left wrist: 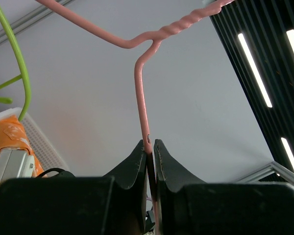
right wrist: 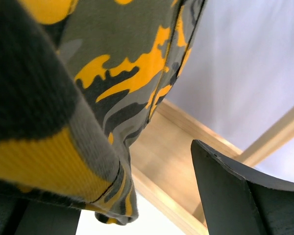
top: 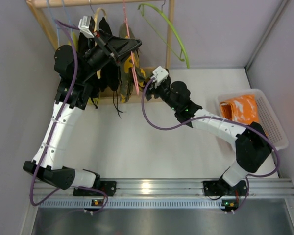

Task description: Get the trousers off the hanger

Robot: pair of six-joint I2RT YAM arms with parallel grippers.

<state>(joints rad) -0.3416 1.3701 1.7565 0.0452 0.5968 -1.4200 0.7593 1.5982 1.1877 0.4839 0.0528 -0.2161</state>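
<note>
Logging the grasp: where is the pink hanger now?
Top view, far edge left of centre: the hanger hangs from the wooden rack, left of the green hanger, its wire pinched in the left gripper.

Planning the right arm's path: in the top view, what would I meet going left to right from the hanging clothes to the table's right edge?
Black garment → hanger → right pincer → lime-green hanger → white basket.
</note>
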